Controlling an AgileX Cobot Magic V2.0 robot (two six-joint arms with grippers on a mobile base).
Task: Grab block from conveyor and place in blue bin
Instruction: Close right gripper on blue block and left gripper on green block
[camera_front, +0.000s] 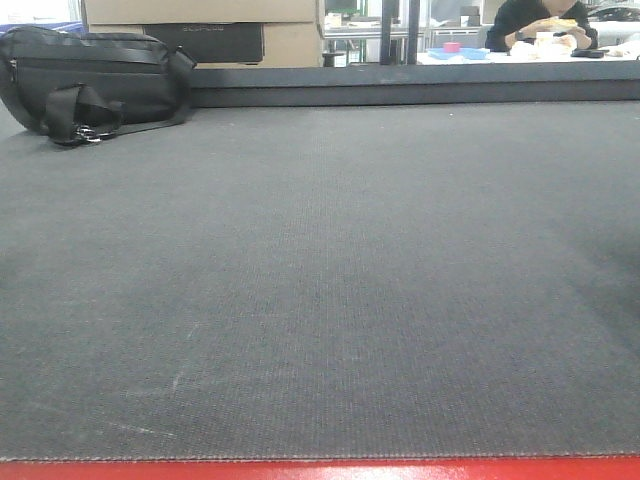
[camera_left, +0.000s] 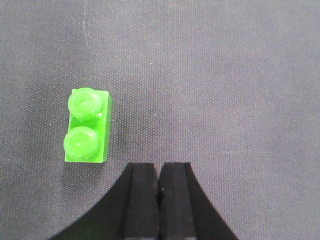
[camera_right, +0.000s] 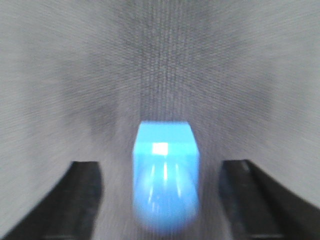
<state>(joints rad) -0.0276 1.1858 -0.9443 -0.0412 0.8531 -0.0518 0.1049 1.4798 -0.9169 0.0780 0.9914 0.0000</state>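
The conveyor (camera_front: 320, 280) is a wide dark grey textured belt with a red frame edge (camera_front: 320, 470) at the bottom. In the left wrist view a green two-stud block (camera_left: 86, 126) lies on the belt, just left of and beyond my left gripper (camera_left: 159, 170), whose black jaws are shut together and empty. In the right wrist view, which is motion-blurred, a light blue block (camera_right: 165, 175) lies on the belt between the wide-open jaws of my right gripper (camera_right: 162, 190); neither jaw touches it. No blue bin and no gripper shows in the front view.
A black bag (camera_front: 95, 80) lies at the belt's far left. Cardboard boxes (camera_front: 200, 25) stand behind it. A person (camera_front: 545, 25) sits at a table beyond the belt's far edge, with small blue and pink items (camera_front: 455, 50) on it.
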